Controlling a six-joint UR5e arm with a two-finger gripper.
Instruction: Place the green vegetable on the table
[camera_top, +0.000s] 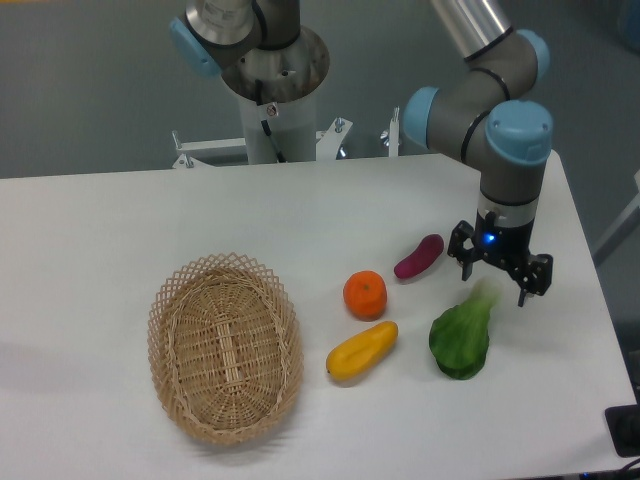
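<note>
The green vegetable (461, 340) lies on the white table (120, 220) at the right, dark leaves toward the front and pale stalk pointing back toward the gripper. The stalk end looks blurred. My gripper (495, 286) hangs just above the stalk end, pointing down, with its jaws spread wide. Nothing is held between them. Whether a fingertip still touches the stalk cannot be told.
A purple eggplant-like piece (419, 256) lies left of the gripper. An orange (365, 295) and a yellow pepper-like vegetable (362, 350) lie left of the green vegetable. An oval wicker basket (226, 345) stands at the front left. The table's right edge runs close to the gripper.
</note>
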